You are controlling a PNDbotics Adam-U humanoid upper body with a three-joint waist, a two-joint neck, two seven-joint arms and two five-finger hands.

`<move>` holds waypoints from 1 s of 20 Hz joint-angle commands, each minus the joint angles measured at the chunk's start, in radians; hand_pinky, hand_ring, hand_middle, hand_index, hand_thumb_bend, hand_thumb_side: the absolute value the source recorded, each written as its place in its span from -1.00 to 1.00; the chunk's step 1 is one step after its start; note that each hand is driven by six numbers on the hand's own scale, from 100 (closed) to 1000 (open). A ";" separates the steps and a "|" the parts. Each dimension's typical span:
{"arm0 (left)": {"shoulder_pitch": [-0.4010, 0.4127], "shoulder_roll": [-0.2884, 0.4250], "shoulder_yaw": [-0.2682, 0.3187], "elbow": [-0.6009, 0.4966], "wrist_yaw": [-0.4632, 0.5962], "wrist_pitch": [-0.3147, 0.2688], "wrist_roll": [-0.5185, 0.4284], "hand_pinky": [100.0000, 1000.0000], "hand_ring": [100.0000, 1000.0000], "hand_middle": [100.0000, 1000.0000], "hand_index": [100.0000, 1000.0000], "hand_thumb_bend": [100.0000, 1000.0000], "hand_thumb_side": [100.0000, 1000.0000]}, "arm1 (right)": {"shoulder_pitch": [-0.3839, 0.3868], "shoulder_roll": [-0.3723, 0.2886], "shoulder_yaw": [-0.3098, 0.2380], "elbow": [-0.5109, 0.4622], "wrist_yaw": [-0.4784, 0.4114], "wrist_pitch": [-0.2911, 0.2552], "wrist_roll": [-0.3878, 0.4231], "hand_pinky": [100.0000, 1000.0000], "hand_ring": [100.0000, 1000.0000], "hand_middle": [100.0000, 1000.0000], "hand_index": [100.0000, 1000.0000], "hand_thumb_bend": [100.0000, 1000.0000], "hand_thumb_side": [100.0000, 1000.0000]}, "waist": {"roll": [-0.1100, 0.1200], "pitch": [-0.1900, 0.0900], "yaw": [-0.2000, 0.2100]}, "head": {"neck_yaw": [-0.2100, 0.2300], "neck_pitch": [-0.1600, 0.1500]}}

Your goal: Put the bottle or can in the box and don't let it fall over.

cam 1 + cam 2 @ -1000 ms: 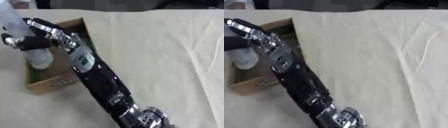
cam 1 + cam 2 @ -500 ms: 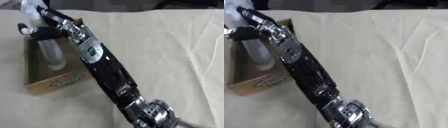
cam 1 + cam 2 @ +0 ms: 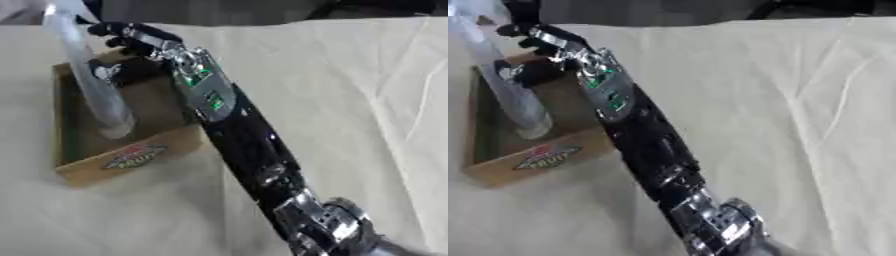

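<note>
My right arm (image 3: 236, 135) reaches across from the lower right toward the cardboard box (image 3: 105, 162) on the cloth-covered surface (image 3: 350, 100). My robot hand (image 3: 131, 42) sits at the far end of the box, beside the upper part of the clear bottle (image 3: 92, 87). The fingers look partly curled near the bottle, but I cannot tell whether they still clasp it or have let go. The bottle stands inside the box with its base on the box floor near the front wall, leaning a little so its top tilts toward the far left. The front wall of the box carries a red, white and blue label (image 3: 546, 157). My other hand does not show.
</note>
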 commanded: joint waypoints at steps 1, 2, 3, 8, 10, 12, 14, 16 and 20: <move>0.002 0.040 0.013 -0.017 -0.010 -0.003 0.003 1.00 1.00 0.55 0.56 -1.00 -1.00 | -0.012 -0.038 0.002 -0.045 -0.035 0.011 0.012 1.00 1.00 1.00 0.96 -1.00 -0.75 | 0.008 -0.029 -0.007 | 0.022 0.014; 0.006 0.043 0.014 -0.017 -0.012 -0.003 0.004 1.00 1.00 0.54 0.56 -1.00 -1.00 | -0.009 -0.052 0.002 -0.052 -0.045 0.012 0.013 1.00 1.00 1.00 0.96 -1.00 -0.75 | 0.009 -0.033 -0.015 | 0.028 0.018; 0.009 0.045 0.015 -0.017 -0.013 -0.002 0.005 1.00 1.00 0.54 0.56 -1.00 -1.00 | -0.006 -0.065 0.003 -0.062 -0.056 0.013 0.013 1.00 1.00 1.00 0.97 -1.00 -0.74 | 0.009 -0.036 -0.022 | 0.034 0.021; 0.020 0.049 0.017 -0.015 -0.013 -0.001 0.008 1.00 1.00 0.54 0.56 -1.00 -1.00 | 0.013 -0.121 0.000 -0.123 -0.120 0.036 0.005 1.00 1.00 1.00 0.98 -1.00 -0.71 | 0.011 -0.049 -0.043 | 0.066 0.034; 0.025 0.052 0.018 -0.014 -0.013 -0.001 0.010 1.00 1.00 0.54 0.56 -1.00 -1.00 | 0.026 -0.147 -0.002 -0.147 -0.150 0.049 0.003 1.00 1.00 1.00 0.98 -1.00 -0.69 | 0.011 -0.056 -0.050 | 0.083 0.039; 0.028 0.056 0.019 -0.014 -0.014 0.000 0.012 1.00 1.00 0.54 0.56 -1.00 -1.00 | 0.046 -0.179 -0.005 -0.174 -0.179 0.054 0.002 1.00 1.00 1.00 1.00 -1.00 -0.64 | 0.009 -0.062 -0.057 | 0.100 0.046; 0.032 0.060 0.019 -0.013 -0.014 0.000 0.013 1.00 1.00 0.54 0.56 -1.00 -1.00 | 0.072 -0.213 -0.011 -0.210 -0.223 0.046 0.002 1.00 1.00 1.00 1.00 -1.00 -0.55 | 0.006 -0.069 -0.066 | 0.117 0.051; 0.035 0.064 0.019 -0.012 -0.015 0.001 0.014 1.00 1.00 0.54 0.56 -1.00 -1.00 | 0.106 -0.251 -0.016 -0.254 -0.284 0.034 -0.002 1.00 1.00 1.00 1.00 -1.00 -0.45 | 0.002 -0.074 -0.077 | 0.131 0.053; 0.043 0.076 0.022 -0.012 -0.019 0.001 0.017 1.00 1.00 0.54 0.56 -1.00 -1.00 | 0.195 -0.349 -0.030 -0.374 -0.432 0.019 -0.029 1.00 1.00 1.00 1.00 -1.00 -0.29 | -0.003 -0.084 -0.114 | 0.163 0.065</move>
